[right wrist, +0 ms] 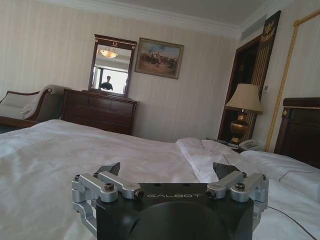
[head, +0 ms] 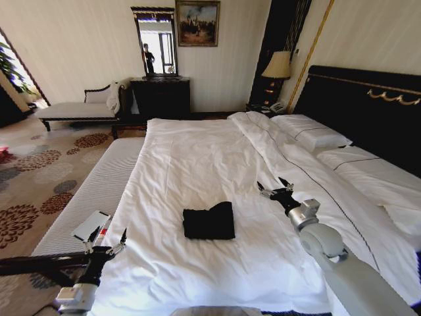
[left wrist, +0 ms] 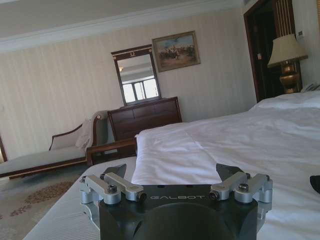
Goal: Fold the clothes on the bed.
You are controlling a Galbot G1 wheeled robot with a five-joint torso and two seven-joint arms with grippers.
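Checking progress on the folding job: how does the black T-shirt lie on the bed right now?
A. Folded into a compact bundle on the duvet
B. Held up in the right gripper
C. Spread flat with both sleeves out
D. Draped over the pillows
A: the black T-shirt sits as a small folded bundle on the white duvet, between the open left gripper and open right gripper, touching neither.

You are seeing the clothes (head: 209, 221) lying on the bed (head: 197, 164), between the left gripper (head: 105, 238) at its edge and the right gripper (head: 275, 187) over it.
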